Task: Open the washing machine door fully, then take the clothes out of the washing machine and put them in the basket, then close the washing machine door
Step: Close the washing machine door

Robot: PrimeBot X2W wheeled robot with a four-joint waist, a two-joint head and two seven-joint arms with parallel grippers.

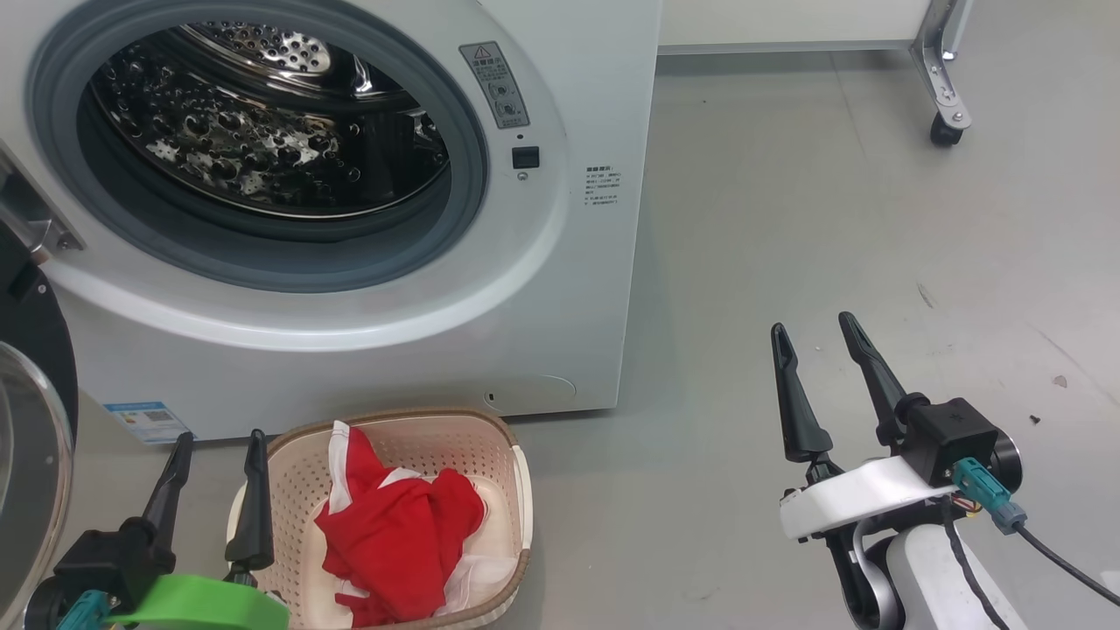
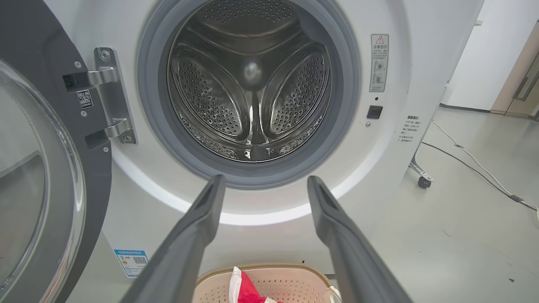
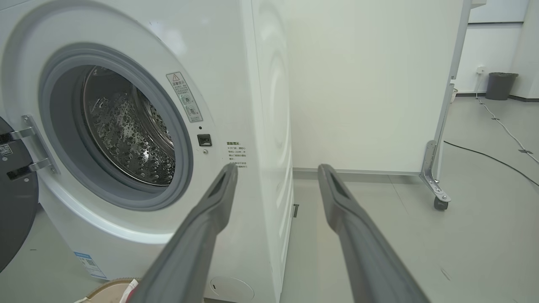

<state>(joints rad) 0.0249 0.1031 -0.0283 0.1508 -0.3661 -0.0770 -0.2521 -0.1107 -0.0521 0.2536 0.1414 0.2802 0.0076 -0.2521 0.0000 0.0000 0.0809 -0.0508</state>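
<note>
Clothes [image 1: 398,534], red and white: heaped in basket [image 1: 437,413], on floor just before washing machine [image 1: 569,289]. Washing machine door [image 1: 39,341]: swung open, left of machine's front. Left gripper [image 1: 220,434], right gripper [image 1: 812,322]: fingers spread wide, empty, before machine.

Plain grey floor [image 1: 787,219] here, a bit scuffed, with small dark marks off to the right. The washing machine [image 1: 577,289] sits straight on it, and the basket [image 1: 437,455] is on the floor just in front of its lower edge. Further back there's a caster [image 1: 945,129] under a metal-legged panel, a dark cable [image 3: 484,155] trailing along, and a grey bin [image 3: 501,85] by the far wall.
</note>
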